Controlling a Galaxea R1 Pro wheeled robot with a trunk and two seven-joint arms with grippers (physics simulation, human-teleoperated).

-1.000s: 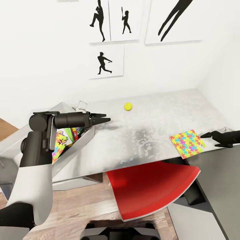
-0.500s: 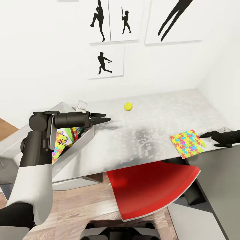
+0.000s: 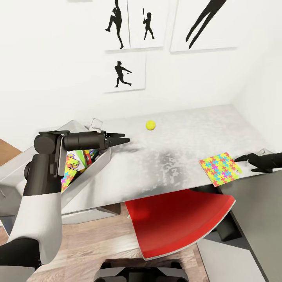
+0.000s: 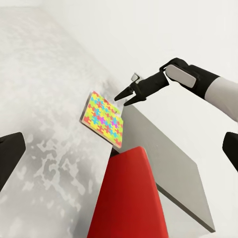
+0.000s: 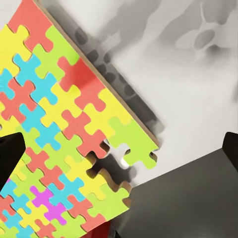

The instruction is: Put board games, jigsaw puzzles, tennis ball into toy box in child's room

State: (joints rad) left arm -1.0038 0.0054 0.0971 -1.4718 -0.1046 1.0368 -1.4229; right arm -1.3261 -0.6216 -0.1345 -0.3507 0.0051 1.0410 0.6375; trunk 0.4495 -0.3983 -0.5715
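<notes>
One tennis ball (image 3: 150,125) sits alone on the table (image 3: 180,141), towards the wall and well apart from everything else. One jigsaw puzzle (image 3: 220,167) lies flat at the table's near right corner, one corner reaching past the front edge; the right wrist view shows its pattern of pink, yellow, green and blue pieces (image 5: 64,134) close up, with a ragged edge where single pieces jut out. The toy box (image 3: 84,156) stands at the left end of the table, and inside it a second jigsaw puzzle (image 3: 69,166) leans on edge against the wall of the bin, with at least two more colourful boxes (image 3: 87,156) upright just behind it; their lettering is too small to read. The left gripper (image 3: 124,140) hangs over the table just right of the toy box, empty, its two fingers a little apart and pointing towards the right. The right gripper (image 3: 237,159) is held low just beside the right edge of the flat puzzle, its fingers apart and holding nothing; whether a tip touches the puzzle I cannot tell. One red chair (image 3: 178,223) is pushed under the table's front edge. On the white wall hang four black baseball-player silhouette pictures (image 3: 124,73)
</notes>
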